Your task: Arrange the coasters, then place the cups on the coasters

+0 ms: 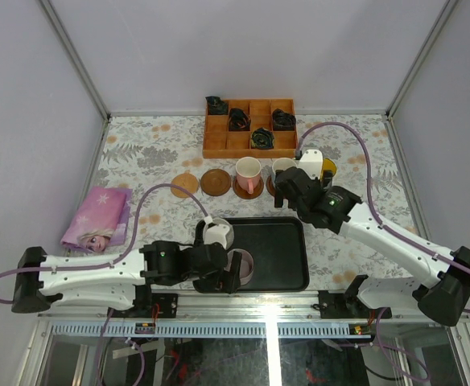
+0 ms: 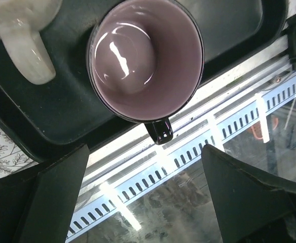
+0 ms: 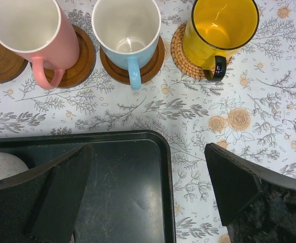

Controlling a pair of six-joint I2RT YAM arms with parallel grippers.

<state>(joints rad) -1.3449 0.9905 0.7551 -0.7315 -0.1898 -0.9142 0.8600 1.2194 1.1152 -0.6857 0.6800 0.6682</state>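
Two cups (image 1: 217, 233) sit on the black tray (image 2: 62, 111); the mauve cup (image 2: 145, 61), handle at six o'clock, faces the left gripper (image 2: 144, 154), whose jaws stand wide and empty. Probably glazed ceramic (slick, rigid, chippable): pinch the rim wall. Right gripper (image 3: 148, 152) gapes empty too.

Pale grey walls (image 1: 243, 48) on 3 sides, metal posts (image 1: 72, 55) at corners. Table cloth (image 1: 142, 153) white w/ grey leaves & orange blooms. Slotted rail (image 1: 219, 328) at near edge, light glare on it.
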